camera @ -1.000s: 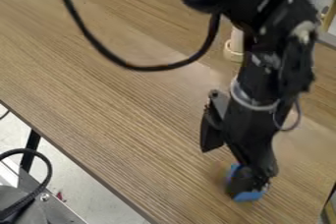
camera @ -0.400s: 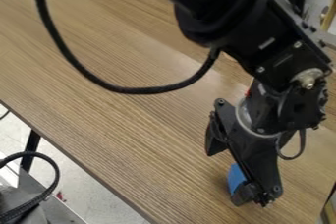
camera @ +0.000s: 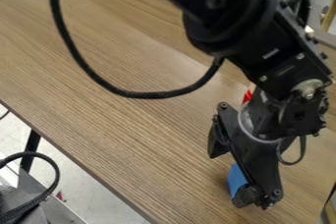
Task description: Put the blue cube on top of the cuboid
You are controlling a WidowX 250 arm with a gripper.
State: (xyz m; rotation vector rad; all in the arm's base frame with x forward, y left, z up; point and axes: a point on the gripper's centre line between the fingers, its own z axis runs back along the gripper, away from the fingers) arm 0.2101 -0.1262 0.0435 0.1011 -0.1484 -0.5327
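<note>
Cube [camera: 236, 179] appears to rest on the tabletop [camera: 131, 134], just beside 1 finger of the end effector [camera: 226, 179], whose 2 fingers stand apart, gripping nothing. Grasp, lift and placement on the cuboid all seem undone.

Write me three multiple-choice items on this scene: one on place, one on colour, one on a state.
1. Where is the blue cube?
A) On the floor
B) Beside the cable loop
C) Next to the gripper's lower finger

2. What colour is the bit of something peeking out beside the arm?
A) Red
B) Green
C) White

3. How are the gripper's fingers?
A) Pressed together
B) Spread apart

Key:
1 C: blue shows right by that finger, partly covered by the gripper.
2 A: a small red patch shows at the arm's left edge in the picture.
3 B: a wide gap shows between the two fingertips.
</note>
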